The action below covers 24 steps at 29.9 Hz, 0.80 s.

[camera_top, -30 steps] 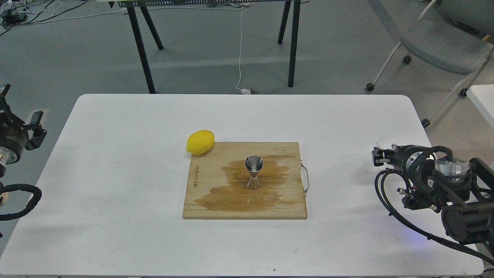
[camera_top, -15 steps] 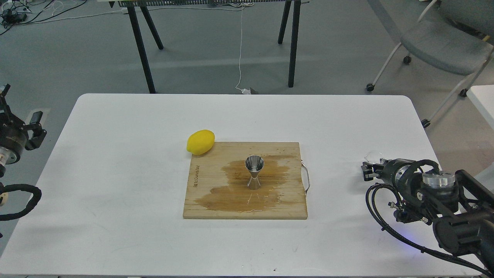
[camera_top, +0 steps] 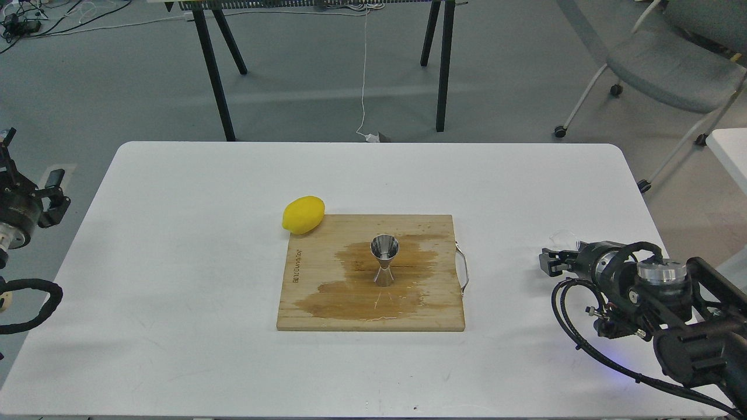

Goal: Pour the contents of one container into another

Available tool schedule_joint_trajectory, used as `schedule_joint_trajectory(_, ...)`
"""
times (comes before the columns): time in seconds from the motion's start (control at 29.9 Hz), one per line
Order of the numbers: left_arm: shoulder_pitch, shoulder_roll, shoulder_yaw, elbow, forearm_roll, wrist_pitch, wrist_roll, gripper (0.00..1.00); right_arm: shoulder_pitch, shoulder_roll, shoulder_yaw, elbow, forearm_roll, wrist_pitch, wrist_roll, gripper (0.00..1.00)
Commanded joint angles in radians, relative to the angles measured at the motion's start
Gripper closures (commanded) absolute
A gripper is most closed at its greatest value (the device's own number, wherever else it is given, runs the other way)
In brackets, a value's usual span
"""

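Glass cup (camera_top: 564, 238), clear and faint, sits at the tip of the right tool (camera_top: 551, 261), over the worktop's (camera_top: 175, 233) right side; whether the dark fingers are closed on it, I cannot tell for sure. Well to its left the steel jigger (camera_top: 384, 262) stands upright on a wooden cutting board (camera_top: 432, 309), in the middle of a wet brown stain (camera_top: 350, 297). A yellow lemon (camera_top: 303, 214) lies touching the board's far left corner. The left tool (camera_top: 35, 201) hangs off the worktop's left edge, fingers spread apart, empty. Nothing stands between cup and jigger.

Jigger (camera_top: 384, 261) on board (camera_top: 315, 303) — lemon (camera_top: 303, 214) behind-left.
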Motion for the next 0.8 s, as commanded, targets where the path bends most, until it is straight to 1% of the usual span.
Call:
schedule_joint_trajectory(0.0, 0.002, 0.000, 0.000, 0.000, 0.000, 0.000, 0.000, 0.00, 0.001, -0.001, 0.013, 0.005, -0.001, 0.000, 0.000, 0.04)
schedule_joint_trajectory(0.2, 0.002, 0.000, 0.000, 0.000, 0.001, 0.000, 0.000, 0.00, 0.008, -0.014, 0.022, 0.049, -0.001, 0.000, 0.000, 0.02)
schedule_joint_trajectory(0.3, 0.002, 0.000, -0.001, 0.000, 0.000, 0.000, 0.000, 0.00, 0.009, -0.027, 0.047, 0.095, -0.002, 0.000, 0.002, 0.01)
schedule_joint_trajectory(0.43, 0.000, -0.002, -0.001, 0.000, 0.000, 0.000, 0.000, 0.00, 0.032, -0.096, 0.061, 0.169, -0.004, 0.000, 0.002, 0.01)
schedule_joint_trajectory(0.53, -0.003, 0.000, -0.008, -0.002, 0.000, 0.000, 0.000, 0.00, 0.096, -0.167, 0.064, 0.218, -0.019, 0.000, -0.001, 0.01)
schedule_joint_trajectory(0.64, -0.011, 0.002, -0.012, -0.006, -0.003, 0.000, 0.000, 0.00, 0.112, -0.268, 0.064, 0.282, -0.085, 0.000, -0.026, 0.01)
schedule_joint_trajectory(0.7, -0.015, 0.002, -0.014, -0.006, -0.005, 0.000, 0.000, 0.00, 0.112, -0.336, 0.070, 0.298, -0.157, 0.000, -0.067, 0.01)
schedule_joint_trajectory(0.77, -0.020, 0.002, -0.014, -0.008, -0.007, 0.000, 0.000, 0.00, 0.117, -0.386, 0.076, 0.286, -0.203, 0.201, -0.096, 0.01)
